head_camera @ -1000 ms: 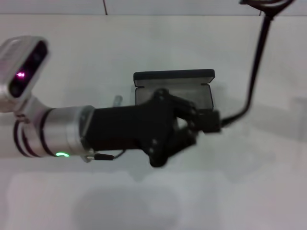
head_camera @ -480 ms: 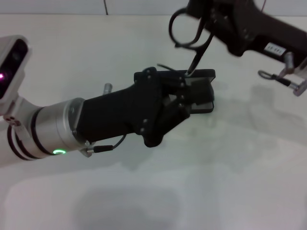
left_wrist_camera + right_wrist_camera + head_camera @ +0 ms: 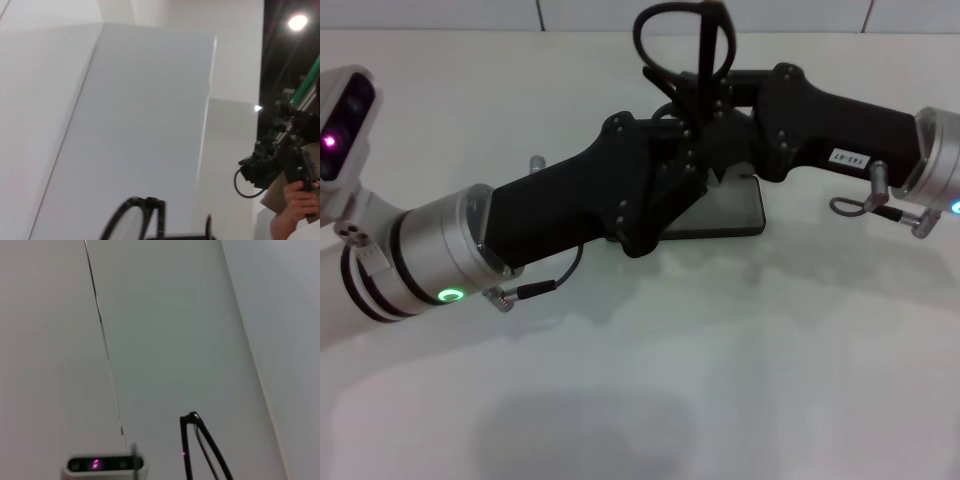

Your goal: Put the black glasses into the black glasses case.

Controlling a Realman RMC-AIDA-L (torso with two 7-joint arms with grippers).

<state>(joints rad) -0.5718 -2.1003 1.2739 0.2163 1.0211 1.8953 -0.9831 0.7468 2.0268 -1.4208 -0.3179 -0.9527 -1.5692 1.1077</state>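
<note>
Fingers: both unclear | black glasses (image 3: 682, 40) above black glasses case (image 3: 725, 215) | left wrist: lens only

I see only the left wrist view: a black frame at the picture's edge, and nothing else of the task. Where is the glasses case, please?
Observer: In the head view, the black glasses case lies on the white table. It is partly hidden under the left gripper and the right gripper. Part of its grey inside shows.
Operator: Are the glasses in it?
Observer: No. The black glasses stand up above the case, rising from where the two grippers meet.
Operator: Which gripper holds them?
Observer: I cannot tell, because the two black grippers overlap there. The right wrist view shows only a thin temple arm and a lens rim from the side, with the left arm's camera beside them.
</note>
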